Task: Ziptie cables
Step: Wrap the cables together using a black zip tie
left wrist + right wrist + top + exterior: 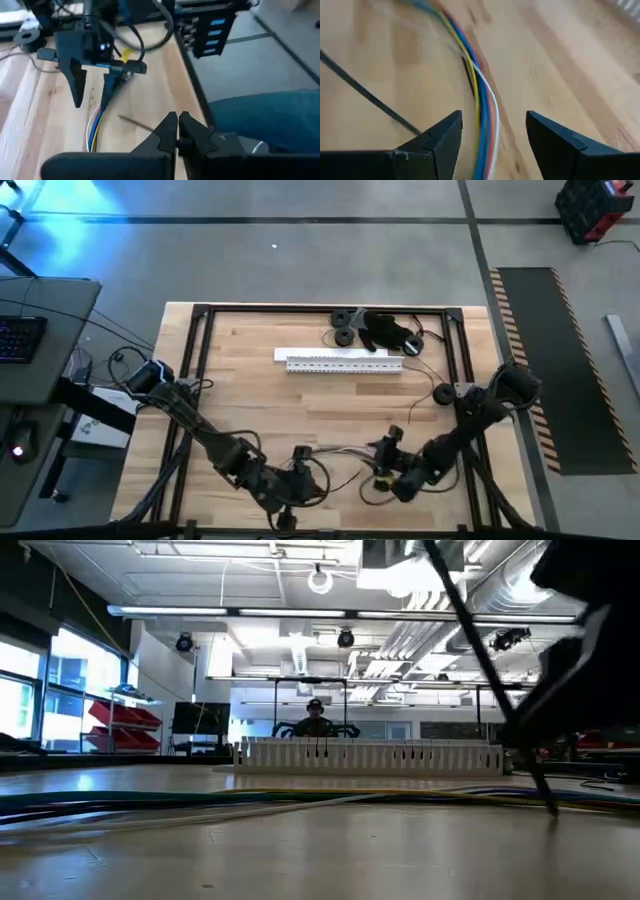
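Cables [482,107], a thin floppy light bundle on the table's near edge, lie between the spread right gripper [494,135]; left gripper [178,131] pinched together beside them; mid-bundle grasp judged best.

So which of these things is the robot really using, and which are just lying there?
For the job:
cables, a coloured bundle between the fingers of the open right gripper
thin dark strip beside them, probably the tie
left gripper, shut, close by

Just lying about:
long white slotted strip
black round parts
black heap
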You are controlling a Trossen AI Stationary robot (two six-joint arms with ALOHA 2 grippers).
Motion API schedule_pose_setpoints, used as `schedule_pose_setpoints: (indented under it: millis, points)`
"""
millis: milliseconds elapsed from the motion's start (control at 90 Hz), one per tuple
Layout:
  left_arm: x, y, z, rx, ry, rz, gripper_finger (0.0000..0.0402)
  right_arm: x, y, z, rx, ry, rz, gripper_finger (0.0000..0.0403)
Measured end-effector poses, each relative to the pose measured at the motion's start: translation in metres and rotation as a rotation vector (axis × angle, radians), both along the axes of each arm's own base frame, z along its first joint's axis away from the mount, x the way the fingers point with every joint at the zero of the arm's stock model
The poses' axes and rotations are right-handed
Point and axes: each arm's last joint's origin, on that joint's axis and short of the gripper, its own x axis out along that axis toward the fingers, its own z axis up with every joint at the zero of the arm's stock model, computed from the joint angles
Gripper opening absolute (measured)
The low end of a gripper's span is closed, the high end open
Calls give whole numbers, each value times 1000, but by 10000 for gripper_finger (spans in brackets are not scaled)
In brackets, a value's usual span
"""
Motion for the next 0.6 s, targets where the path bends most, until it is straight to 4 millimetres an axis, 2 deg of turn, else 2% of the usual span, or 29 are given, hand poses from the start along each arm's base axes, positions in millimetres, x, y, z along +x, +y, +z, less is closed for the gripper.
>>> schedule_pose_setpoints:
  millis: [111,200,289,444,600]
  points:
    - [10,3,-14,5,29,17,0,11,-13,-12,27,98,32,197]
    - [15,5,-22,-12,62,4,0,17,-20,-14,48,125,24,170]
    - [19,5,-26,-32,64,-10,0,19,-24,-14,37,137,32,124]
    - [21,7,-28,-42,73,7,0,21,-25,-14,-8,137,83,17]
    - [21,12,-31,-55,102,69,0,20,-26,-9,-41,110,72,6]
